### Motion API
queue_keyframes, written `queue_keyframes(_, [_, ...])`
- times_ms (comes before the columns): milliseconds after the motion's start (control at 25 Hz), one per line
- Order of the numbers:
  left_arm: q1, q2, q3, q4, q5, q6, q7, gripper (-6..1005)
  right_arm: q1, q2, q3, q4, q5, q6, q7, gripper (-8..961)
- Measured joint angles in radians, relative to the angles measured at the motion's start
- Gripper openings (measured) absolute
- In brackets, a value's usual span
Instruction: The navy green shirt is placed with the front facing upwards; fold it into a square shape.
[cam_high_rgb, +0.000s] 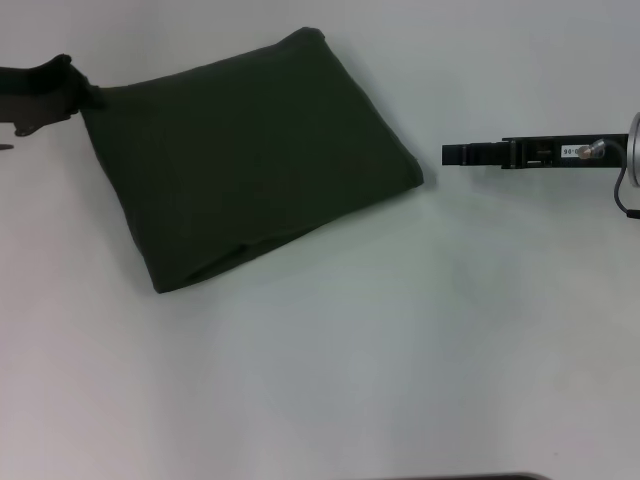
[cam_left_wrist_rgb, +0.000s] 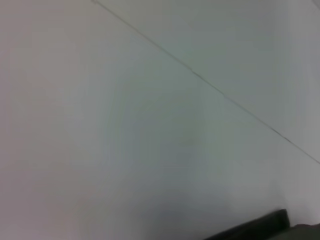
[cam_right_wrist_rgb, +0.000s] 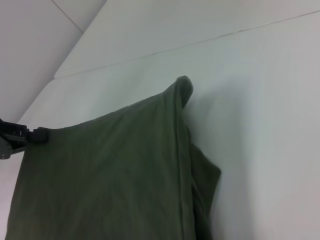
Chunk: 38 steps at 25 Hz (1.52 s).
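The navy green shirt (cam_high_rgb: 250, 160) lies folded into a rough, tilted square on the white table, plain side up. Its "FREE" lettering and collar are hidden. My left gripper (cam_high_rgb: 82, 95) is at the shirt's far left corner and is shut on the cloth there, which is drawn to a point. The right wrist view shows the shirt (cam_right_wrist_rgb: 110, 180) with stacked layers along one edge, and the left gripper (cam_right_wrist_rgb: 30, 136) at its corner. My right gripper (cam_high_rgb: 450, 155) hovers to the right of the shirt, apart from it.
The white table (cam_high_rgb: 400, 350) stretches in front of and beside the shirt. A thin seam line (cam_left_wrist_rgb: 200, 77) crosses the surface in the left wrist view. A dark edge (cam_high_rgb: 480, 477) shows at the bottom of the head view.
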Motion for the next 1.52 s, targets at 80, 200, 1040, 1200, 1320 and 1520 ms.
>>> queue_keyframes(80, [0.007, 0.002, -0.006, 0.003, 0.0, 0.0, 0.0, 37, 0.001, 0.0, 0.001, 0.0, 0.0, 0.0, 0.0, 658])
queue_keyframes(200, [0.013, 0.002, -0.008, 0.004, 0.0, -0.004, 0.004, 57, 0.004, 0.0, 0.001, 0.0, 0.001, 0.001, 0.0, 658])
queue_keyframes(1040, [0.128, -0.003, -0.094, -0.211, -0.035, 0.091, 0.011, 380, 0.006, -0.001, 0.001, 0.0, 0.001, 0.006, 0.001, 658])
queue_keyframes(1200, [0.166, -0.024, -0.101, -0.308, -0.119, 0.233, 0.036, 411, 0.006, -0.002, 0.001, 0.0, 0.001, 0.006, 0.001, 658])
queue_keyframes(1320, [0.169, -0.02, -0.105, -0.297, -0.203, 0.354, 0.094, 435, 0.006, -0.002, 0.002, -0.001, 0.001, 0.004, 0.002, 659])
queue_keyframes(1520, [0.181, -0.019, -0.107, -0.243, -0.319, 0.537, 0.25, 457, 0.006, -0.007, 0.003, -0.012, 0.001, -0.002, 0.018, 660])
